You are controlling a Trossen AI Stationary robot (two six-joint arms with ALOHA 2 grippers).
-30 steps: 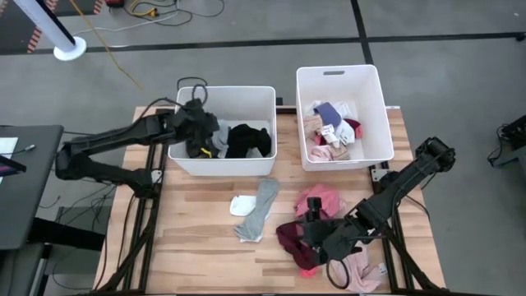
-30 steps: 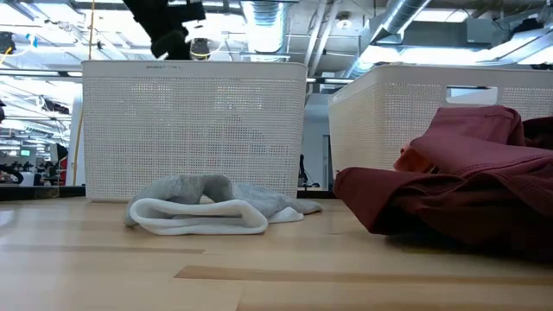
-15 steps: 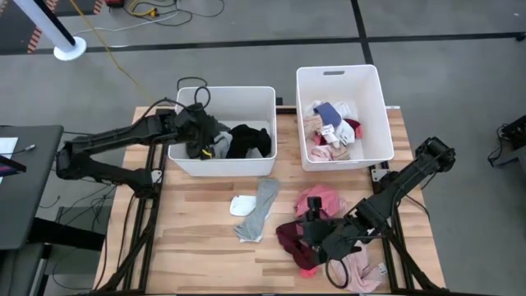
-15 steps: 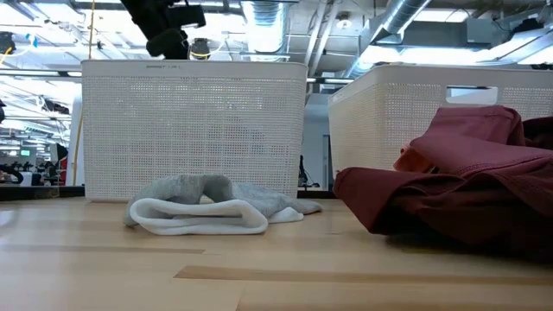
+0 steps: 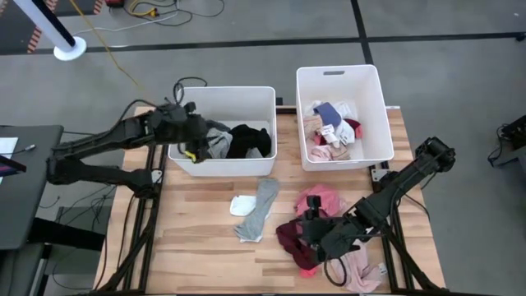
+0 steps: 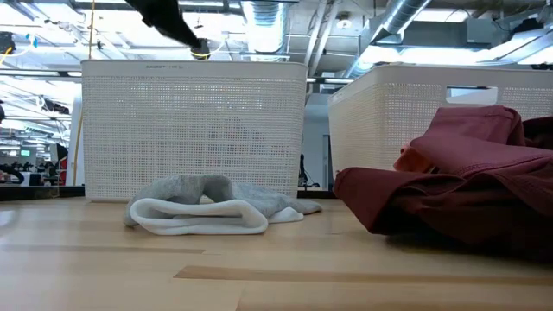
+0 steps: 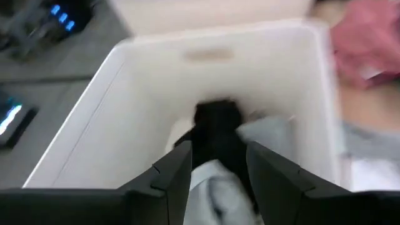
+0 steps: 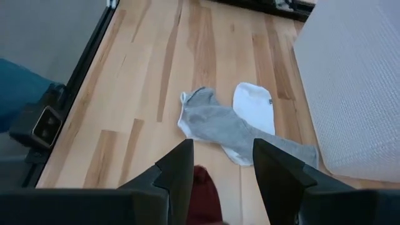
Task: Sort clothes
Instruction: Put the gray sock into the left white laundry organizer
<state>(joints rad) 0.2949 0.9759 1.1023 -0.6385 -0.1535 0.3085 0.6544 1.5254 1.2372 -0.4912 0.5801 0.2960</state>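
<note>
Over the left bin (image 5: 265, 92), the left gripper (image 5: 197, 145) has pulled back toward the rim, jaws now parted and empty; the grey garment (image 5: 219, 145) it carried lies inside beside the black one (image 5: 249, 140). The right gripper (image 5: 306, 233) stays open above the maroon cloth (image 5: 292, 240), unmoved.

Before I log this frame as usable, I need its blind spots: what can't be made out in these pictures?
- Left bin contents: in the low view its wall hides them.
- Left claw: blurred in its wrist view, so the fine detail of the grey fabric at its fingers is lost.
- Right claw: in the high view, it covers part of the clothes below.
- Maroon garment: cut off by the low view's right edge.
</note>
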